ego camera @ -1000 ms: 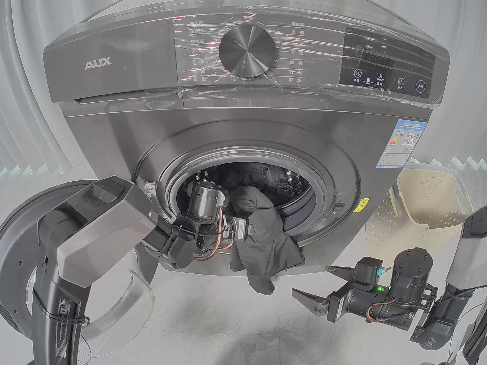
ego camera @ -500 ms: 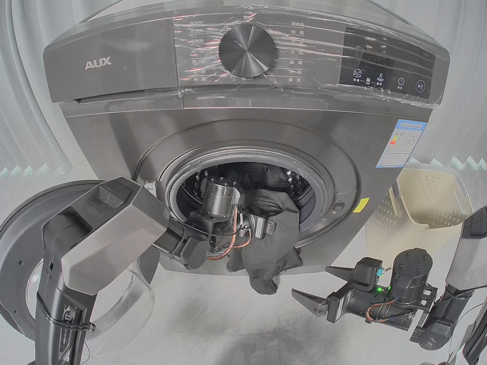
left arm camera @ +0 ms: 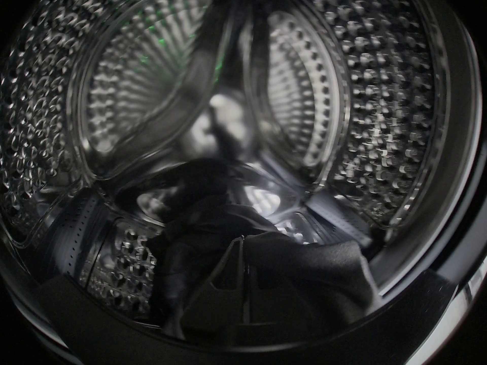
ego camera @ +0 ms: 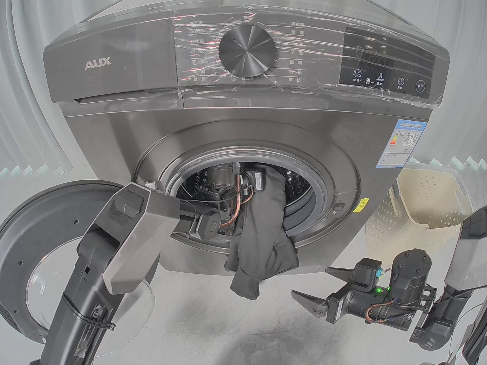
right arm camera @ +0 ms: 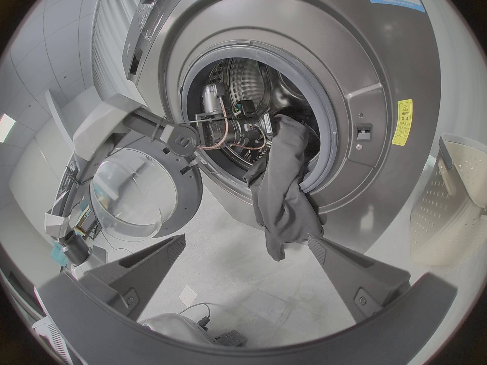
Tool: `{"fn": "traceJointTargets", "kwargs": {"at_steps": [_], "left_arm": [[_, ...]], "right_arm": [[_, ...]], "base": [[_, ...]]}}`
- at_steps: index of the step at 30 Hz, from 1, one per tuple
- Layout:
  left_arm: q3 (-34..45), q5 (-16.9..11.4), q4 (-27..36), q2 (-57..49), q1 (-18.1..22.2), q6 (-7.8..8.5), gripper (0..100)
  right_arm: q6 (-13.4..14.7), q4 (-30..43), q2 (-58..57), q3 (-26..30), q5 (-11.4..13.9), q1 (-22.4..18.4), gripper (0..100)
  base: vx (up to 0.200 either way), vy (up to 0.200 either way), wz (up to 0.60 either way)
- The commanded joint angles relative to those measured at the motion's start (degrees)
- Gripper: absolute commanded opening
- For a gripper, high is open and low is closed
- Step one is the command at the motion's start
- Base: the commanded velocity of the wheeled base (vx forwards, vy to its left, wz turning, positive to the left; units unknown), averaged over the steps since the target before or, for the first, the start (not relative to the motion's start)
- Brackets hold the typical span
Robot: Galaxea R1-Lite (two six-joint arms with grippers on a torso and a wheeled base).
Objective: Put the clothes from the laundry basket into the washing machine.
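The grey washing machine stands with its drum open. My left gripper is inside the opening, shut on a dark grey garment. That garment hangs over the door rim and down the machine's front, its end short of the floor. In the left wrist view the fingers are pressed together on the dark cloth, and more dark clothing lies low in the drum. My right gripper is open above the floor, right of the hanging garment.
The round door is swung wide open on the left, beside my left arm. A cream perforated laundry basket stands right of the machine, close to the right arm. Bare floor lies in front of the machine.
My left arm has moved up and deeper into the drum, lifting the garment's upper part with it. The right arm has stayed put.
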Motion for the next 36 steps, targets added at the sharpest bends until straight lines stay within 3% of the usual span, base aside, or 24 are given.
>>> {"fn": "traceJointTargets", "kwargs": {"at_steps": [1, 12, 13, 16, 23, 36], "left_arm": [[-4.39, 1.77, 0.19, 4.92, 2.73, -0.67, 0], [-4.39, 1.77, 0.46, 4.48, 3.61, -1.29, 0], [-4.39, 1.77, 0.55, 4.04, 3.43, -1.29, 100], [-2.47, 1.77, 0.63, 2.81, 2.82, -1.37, 100], [13.44, 0.90, 4.41, -5.71, 1.85, -0.85, 100], [28.38, -0.77, 5.12, -15.12, 2.11, 0.74, 100]], "right_arm": [[-0.01, -0.10, 0.84, 0.14, 0.04, 0.34, 100], [-0.01, -0.10, 1.28, 0.32, 0.04, 0.34, 100], [-0.01, -0.10, 1.28, 0.40, 0.04, 0.34, 100], [-0.01, -0.10, 1.28, 0.40, 0.04, 0.34, 100], [-0.01, -0.10, 1.28, 0.32, 0.04, 0.34, 100], [-0.01, -0.10, 1.28, -0.04, 0.04, 0.25, 100]], "base": [[0.000, 0.000, 0.00], [0.000, 0.000, 0.00], [0.000, 0.000, 0.00], [0.000, 0.000, 0.00], [0.000, 0.000, 0.00], [0.000, 0.000, 0.00]]}}
